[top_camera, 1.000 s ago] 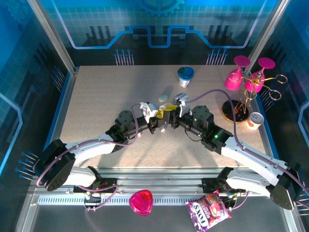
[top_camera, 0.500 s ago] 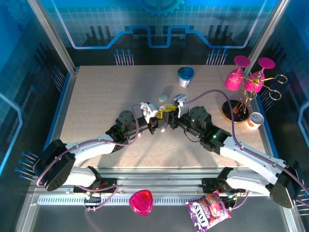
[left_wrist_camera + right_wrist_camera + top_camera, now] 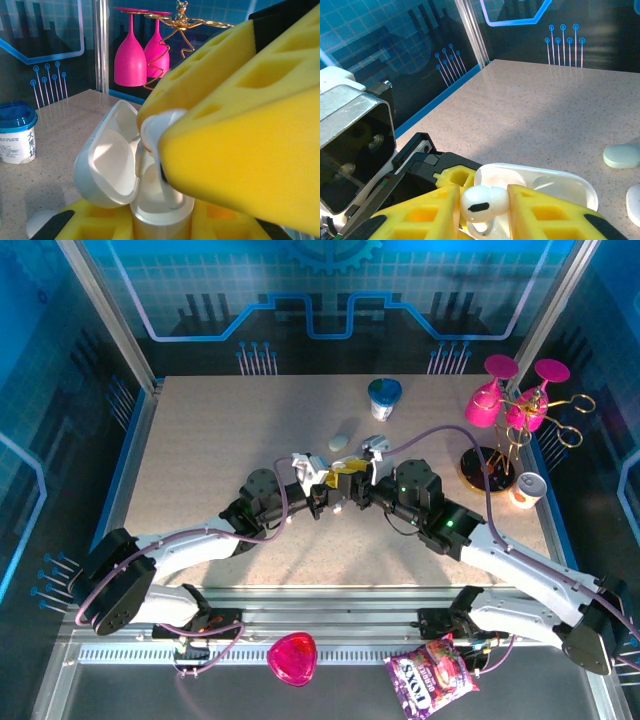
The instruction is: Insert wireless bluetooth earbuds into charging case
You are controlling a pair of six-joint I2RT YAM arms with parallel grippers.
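the right gripper [image 3: 483,212], pinching a tiny white plastic earbud [image 3: 481,204], crowds the open white oval case [image 3: 107,162] clamped by the left gripper [image 3: 160,222], a blue-lidded white cup [image 3: 16,131] beyond.

Looks like smooth glossy white plastic on the earbud [image 3: 484,202], same sheen on the case [image 3: 107,160]. Matt, porous yellow foam for the pads [image 3: 420,220] on the jaws. Speckled, slightly shiny stone-look bench [image 3: 545,100]. Bare grey metal on the bracket [image 3: 350,112].

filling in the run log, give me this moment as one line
phase: insert | left fingers: shut on open case | right fingers: shut on earbud | earbud: stem down at case opening, not released
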